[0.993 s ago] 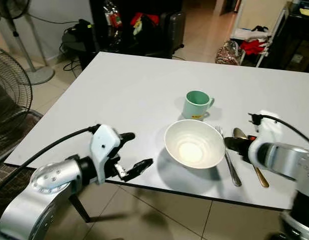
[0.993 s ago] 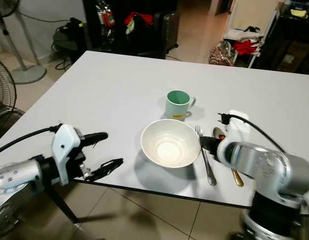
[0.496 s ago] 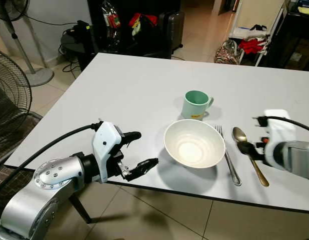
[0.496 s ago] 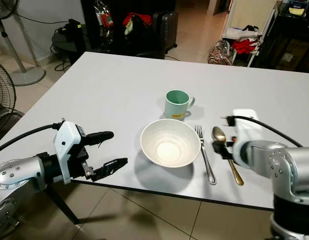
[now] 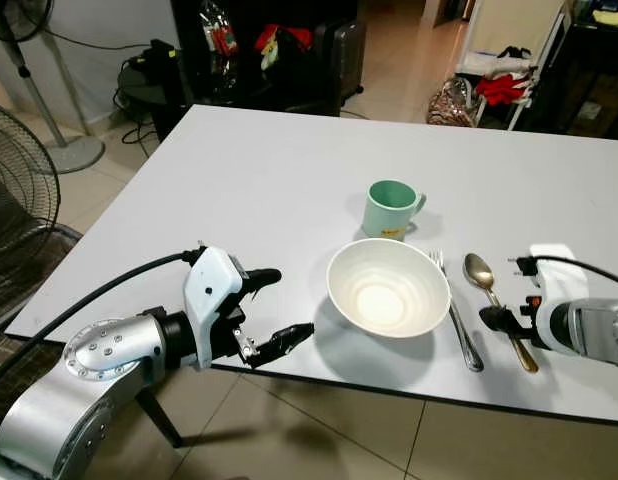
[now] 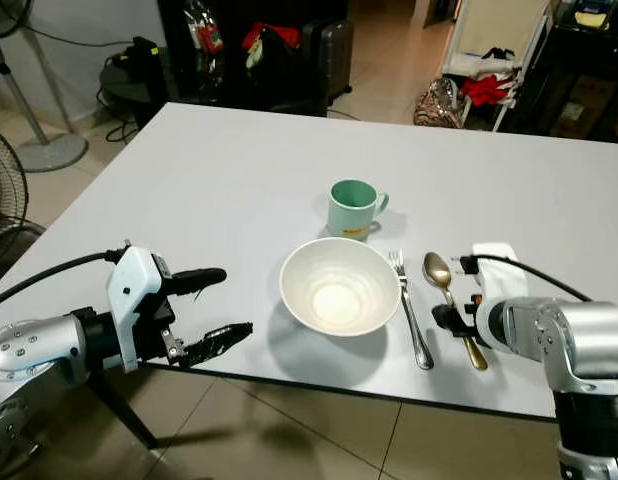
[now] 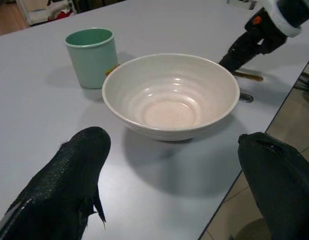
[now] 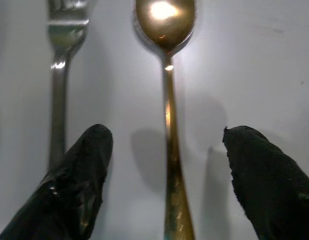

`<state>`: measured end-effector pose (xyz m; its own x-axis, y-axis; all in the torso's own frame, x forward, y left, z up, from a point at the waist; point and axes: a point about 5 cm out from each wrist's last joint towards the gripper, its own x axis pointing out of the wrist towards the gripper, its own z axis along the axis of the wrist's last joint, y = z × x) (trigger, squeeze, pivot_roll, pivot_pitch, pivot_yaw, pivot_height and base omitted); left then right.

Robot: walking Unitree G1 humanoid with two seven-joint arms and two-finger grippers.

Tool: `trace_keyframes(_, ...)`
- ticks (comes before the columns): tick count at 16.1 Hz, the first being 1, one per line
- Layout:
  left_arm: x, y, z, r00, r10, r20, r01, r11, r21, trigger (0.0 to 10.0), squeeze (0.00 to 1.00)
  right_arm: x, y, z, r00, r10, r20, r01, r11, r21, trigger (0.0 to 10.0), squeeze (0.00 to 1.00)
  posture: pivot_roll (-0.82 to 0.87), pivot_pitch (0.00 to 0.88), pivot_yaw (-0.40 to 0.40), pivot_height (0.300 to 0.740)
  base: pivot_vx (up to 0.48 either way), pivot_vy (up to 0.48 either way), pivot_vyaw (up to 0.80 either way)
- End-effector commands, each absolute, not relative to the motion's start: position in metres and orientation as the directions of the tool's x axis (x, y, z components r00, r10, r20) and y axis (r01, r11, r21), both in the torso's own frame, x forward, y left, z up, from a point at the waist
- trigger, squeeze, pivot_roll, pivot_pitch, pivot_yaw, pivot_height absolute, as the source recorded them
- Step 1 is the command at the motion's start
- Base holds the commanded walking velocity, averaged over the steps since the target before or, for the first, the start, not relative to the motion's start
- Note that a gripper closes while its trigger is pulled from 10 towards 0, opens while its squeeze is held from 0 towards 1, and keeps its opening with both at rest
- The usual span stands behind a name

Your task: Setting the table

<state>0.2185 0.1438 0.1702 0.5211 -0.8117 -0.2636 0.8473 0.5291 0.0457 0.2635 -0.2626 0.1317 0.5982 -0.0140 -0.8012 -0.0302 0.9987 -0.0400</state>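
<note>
White rectangular table, seen from its near edge. Resting directly on its top: a white bowl near the front edge; a green mug upright just behind the bowl, handle to the right; a silver fork just right of the bowl, tines away; a gold-coloured spoon beside the fork, parallel, bowl end away.
</note>
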Motion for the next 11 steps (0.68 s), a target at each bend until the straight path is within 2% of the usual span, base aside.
trace_keyframes(1,0.218,0.141,0.174,0.501,-0.824,-0.265,0.861,0.505,0.059,10.0,0.36,0.266,-0.265,0.128,0.616,-0.015,-0.788,-0.028,0.999,-0.041,0.0,0.00,-0.12,0.000,0.017,0.740,0.000,0.000,0.00)
trace_keyframes(6,0.218,0.139,0.171,0.483,-0.831,-0.275,0.872,0.486,0.060,10.0,0.36,0.280,-0.271,0.115,0.679,0.049,-0.732,-0.081,0.997,-0.008,0.0,0.00,-0.13,0.000,0.036,0.740,0.000,0.000,0.00)
trace_keyframes(11,0.217,0.137,0.170,0.486,-0.831,-0.270,0.870,0.490,0.056,10.0,0.36,0.287,-0.269,0.106,0.689,0.063,-0.722,-0.129,0.991,-0.037,0.0,0.00,-0.13,0.000,0.030,0.740,0.000,0.000,0.00)
